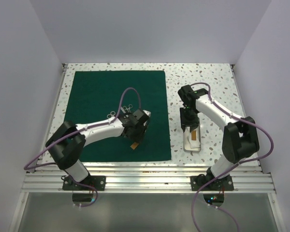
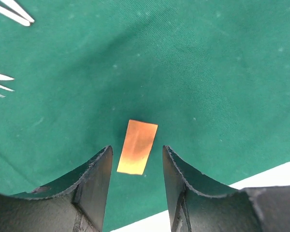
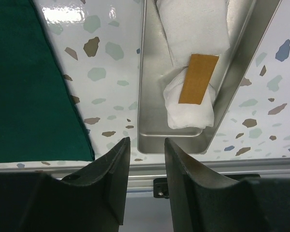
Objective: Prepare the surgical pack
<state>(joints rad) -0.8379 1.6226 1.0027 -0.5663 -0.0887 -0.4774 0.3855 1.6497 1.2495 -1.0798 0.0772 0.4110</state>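
Observation:
The dark green drape (image 1: 118,116) lies flat as a large square on the left of the table. On it rests a small orange strip (image 2: 137,146), just ahead of my left gripper (image 2: 137,148), which is open and hovers low over the cloth with nothing between its fingers. Silver instruments (image 1: 117,114) lie on the drape beside the left arm; their tips (image 2: 12,12) show in the left wrist view. The silver tray (image 3: 150,96) stands right of the drape and holds a white gauze bundle (image 3: 193,38) with an orange strip (image 3: 198,79) on it. My right gripper (image 3: 146,141) is open above the tray's near end.
A speckled white tabletop (image 1: 208,82) surrounds the drape and tray. An aluminium rail (image 1: 150,174) runs along the near edge. Plain walls close in the left, far and right sides. The drape's right edge (image 3: 82,140) lies close to the tray.

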